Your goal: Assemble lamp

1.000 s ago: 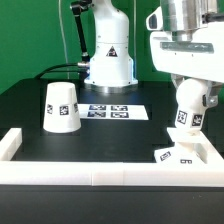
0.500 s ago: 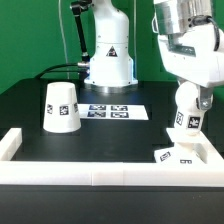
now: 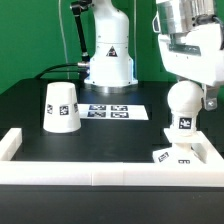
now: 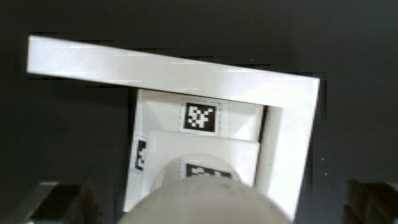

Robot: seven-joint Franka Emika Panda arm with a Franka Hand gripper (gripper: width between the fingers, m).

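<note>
My gripper (image 3: 187,96) is open around the white ball-shaped bulb (image 3: 182,104). The bulb stands upright, neck down, on the flat base block (image 3: 180,154). The base block lies in the front corner of the white rail on the exterior view's right. In the wrist view the blurred bulb (image 4: 205,195) is between my dark fingers (image 4: 54,203), with a gap on each side. The tagged base block (image 4: 199,120) lies straight beyond it. The cone-shaped shade (image 3: 61,107) stands on the exterior view's left, well apart.
The marker board (image 3: 112,112) lies flat mid-table. A long white rail (image 3: 100,172) edges the front and turns up at both ends; its corner (image 4: 178,62) frames the base block. The arm's white pedestal (image 3: 108,62) stands behind the marker board.
The bulb, tilted a second ago, now stands upright. My gripper has opened wider around it, over the base block.
</note>
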